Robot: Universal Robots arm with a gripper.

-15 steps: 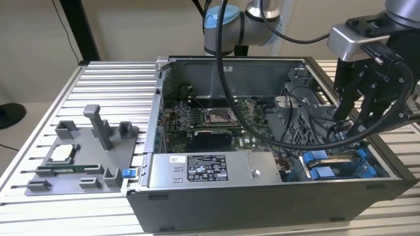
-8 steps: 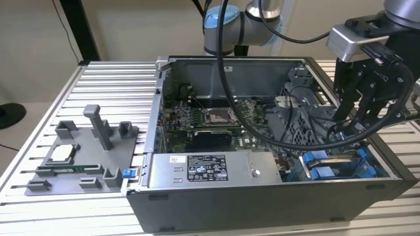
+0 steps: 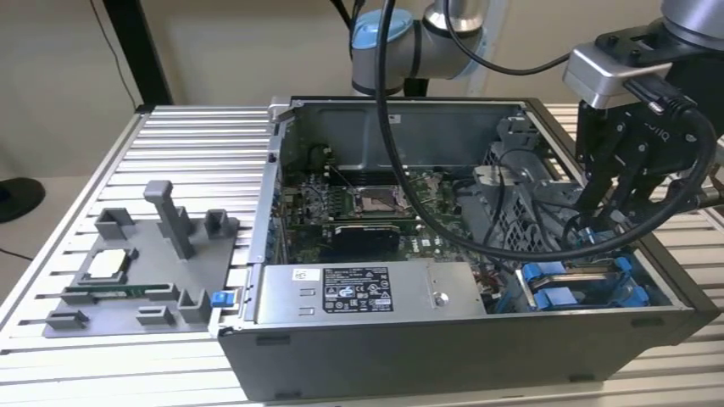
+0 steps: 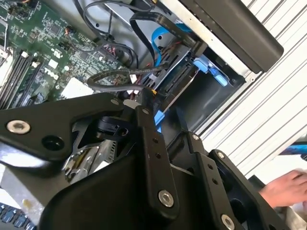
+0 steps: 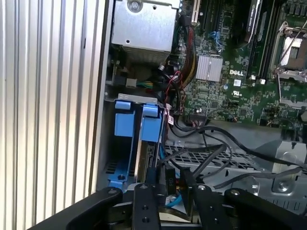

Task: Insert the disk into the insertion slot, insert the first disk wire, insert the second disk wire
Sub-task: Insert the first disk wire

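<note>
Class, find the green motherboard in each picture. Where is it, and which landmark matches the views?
Exterior view: the green motherboard lies inside the open case, to the exterior view's left of the blue tabs.
Second wrist view: it sits across the black cables from the blue tabs.
First wrist view: it lies beside the silver box, near the blue tabs.
Shared landmark: the blue tabs.

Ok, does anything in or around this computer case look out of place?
Nothing looks damaged or spilled. Loose black cables sprawl across the metal cage inside the case, and a person's hand shows outside it, near the slatted table.
</note>
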